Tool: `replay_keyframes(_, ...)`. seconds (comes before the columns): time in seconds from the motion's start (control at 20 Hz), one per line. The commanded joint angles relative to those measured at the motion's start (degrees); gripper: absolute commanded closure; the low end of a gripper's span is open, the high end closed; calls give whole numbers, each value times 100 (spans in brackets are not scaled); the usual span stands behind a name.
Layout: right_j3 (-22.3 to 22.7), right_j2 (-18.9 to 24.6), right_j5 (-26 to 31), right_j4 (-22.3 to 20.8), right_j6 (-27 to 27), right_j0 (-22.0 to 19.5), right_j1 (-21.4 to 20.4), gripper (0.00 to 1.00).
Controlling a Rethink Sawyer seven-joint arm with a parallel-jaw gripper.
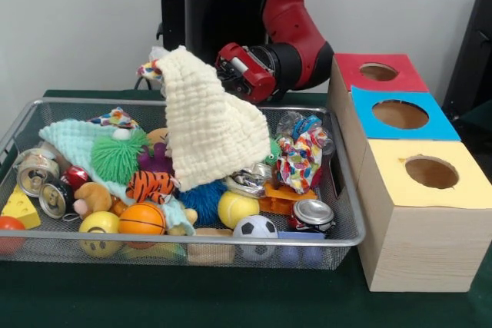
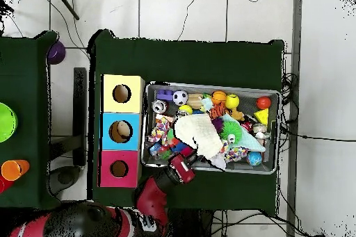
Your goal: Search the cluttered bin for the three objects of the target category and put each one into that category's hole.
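Observation:
A cream muslin cloth point(image 1: 204, 124) hangs lifted above the middle of the wire bin point(image 1: 231, 239), its lower edge draping onto the toys. My gripper point(image 1: 171, 63) holds the cloth's top corner; the cloth hides the fingers, and the red and black wrist point(image 1: 247, 71) shows behind it. From overhead the cloth point(image 2: 198, 134) spreads over the bin's centre, just beyond the wrist point(image 2: 183, 167). A mint cloth point(image 1: 71, 140) and a patterned cloth point(image 1: 300, 160) lie in the bin. Beside the bin stand the red box point(image 1: 378, 72), blue box point(image 1: 400, 114) and yellow box point(image 1: 431, 172), each with a round hole.
The bin holds a soccer ball point(image 1: 255, 228), yellow ball point(image 1: 237, 208), orange ball point(image 1: 141, 219), tiger plush point(image 1: 150, 184), green spiky ball point(image 1: 117, 156), cans point(image 1: 36, 173), a crushed can point(image 1: 311, 213) and a cheese wedge point(image 1: 21, 209). The boxes point(image 2: 121, 131) flank the bin rim point(image 2: 208, 87).

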Motion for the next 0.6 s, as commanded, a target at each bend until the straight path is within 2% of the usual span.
replay_keyframes(0.05, -1371, 737, -180, 761, 1574, 158, 615, 100)
replay_keyframes(0.45, -1354, 648, 96, 678, 1619, 229, 609, 100)
replay_keyframes(0.6, -1327, 584, 231, 442, 1910, 207, 609, 100)
